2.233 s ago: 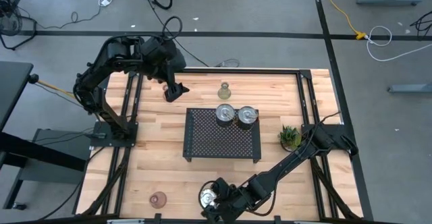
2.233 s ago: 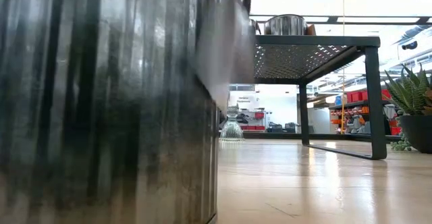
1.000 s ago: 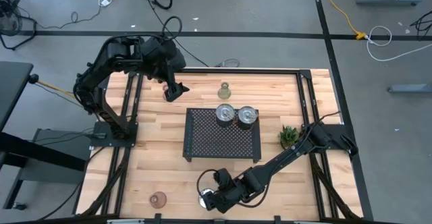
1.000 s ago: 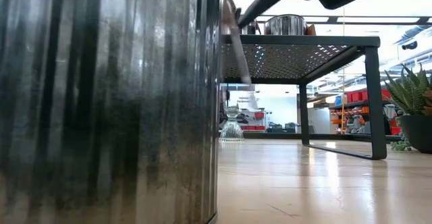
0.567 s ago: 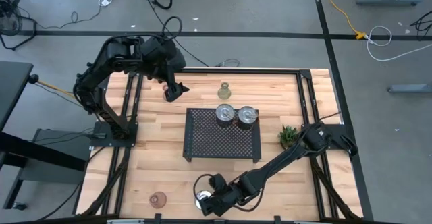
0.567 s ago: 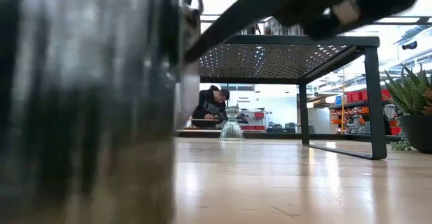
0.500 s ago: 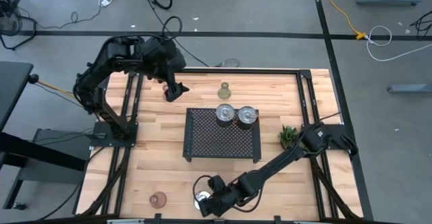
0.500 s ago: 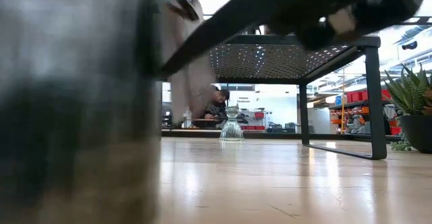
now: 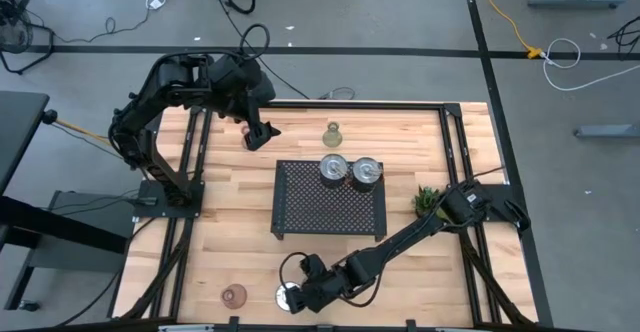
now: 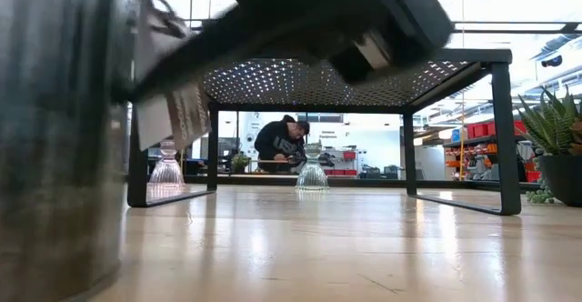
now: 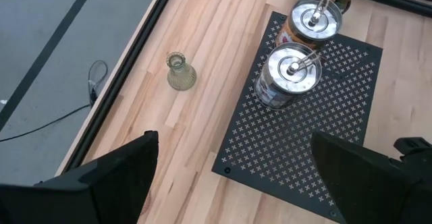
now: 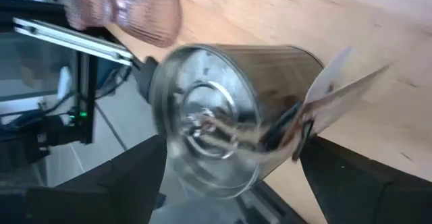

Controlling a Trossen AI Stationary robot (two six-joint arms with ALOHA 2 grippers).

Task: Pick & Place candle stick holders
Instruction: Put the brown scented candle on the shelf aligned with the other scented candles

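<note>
— Two silver tin cans are seen side by side on the black perforated tray [image 9: 310,212], toward its far edge. Where is the third one held?

— A third silver can [image 9: 288,296] is gripped between the fingers of the right gripper [image 9: 297,294] at the near edge of the wooden table [image 9: 240,242]; in the right wrist view it is shown clamped on its side, with a paper tag [image 12: 341,92] hanging from it.

— And the glass pieces?

— One pink glass holder [image 9: 234,295] is placed just beside that silver can, near the table's front edge. The olive-green glass holder [image 9: 332,132] is set on the wood just beyond the tray's far edge. A second pink one cannot be made out from above, though a glass piece [image 10: 166,170] is shown behind the tray's leg in the low view.

— The left gripper?

— The left gripper [image 9: 260,135] is kept above the far left part of the table, its fingers spread wide with nothing between them. A potted plant [image 9: 428,201] is seen right of the tray.
</note>
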